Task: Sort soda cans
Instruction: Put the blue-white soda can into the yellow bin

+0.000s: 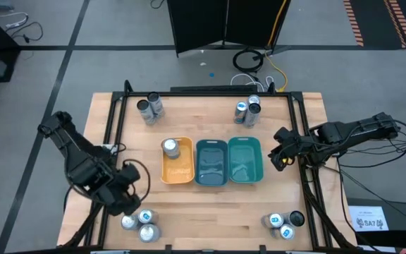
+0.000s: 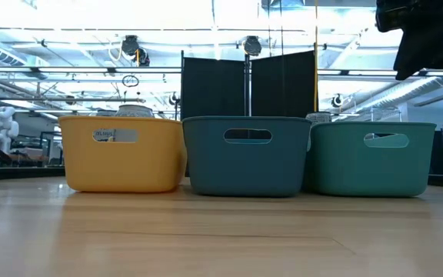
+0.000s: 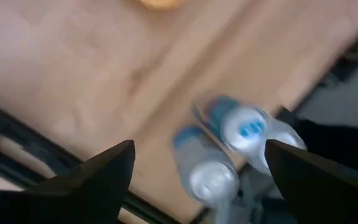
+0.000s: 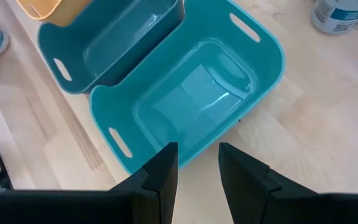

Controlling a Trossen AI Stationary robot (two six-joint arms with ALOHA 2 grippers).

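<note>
Soda cans stand upright on the wooden table in four corner groups: far left (image 1: 149,107), far right (image 1: 247,109), near left (image 1: 139,224) and near right (image 1: 284,224). One silver can (image 1: 170,147) stands in the yellow tray (image 1: 177,173). My left gripper (image 1: 123,199) hangs open above the near-left group, pointing down. In the left wrist view, a blue-marked can (image 3: 244,127) and a silver can (image 3: 207,177) show below and between its fingers (image 3: 199,149), untouched. My right gripper (image 1: 282,154) hovers beside the teal tray (image 1: 244,159), its fingers (image 4: 197,168) slightly apart with nothing between them.
The dark teal tray (image 1: 211,161) stands between the yellow and teal ones in the middle of the table, all three side by side (image 2: 246,154). A black frame (image 1: 111,134) runs along the table's edges. Bare wood lies between the trays and the near edge.
</note>
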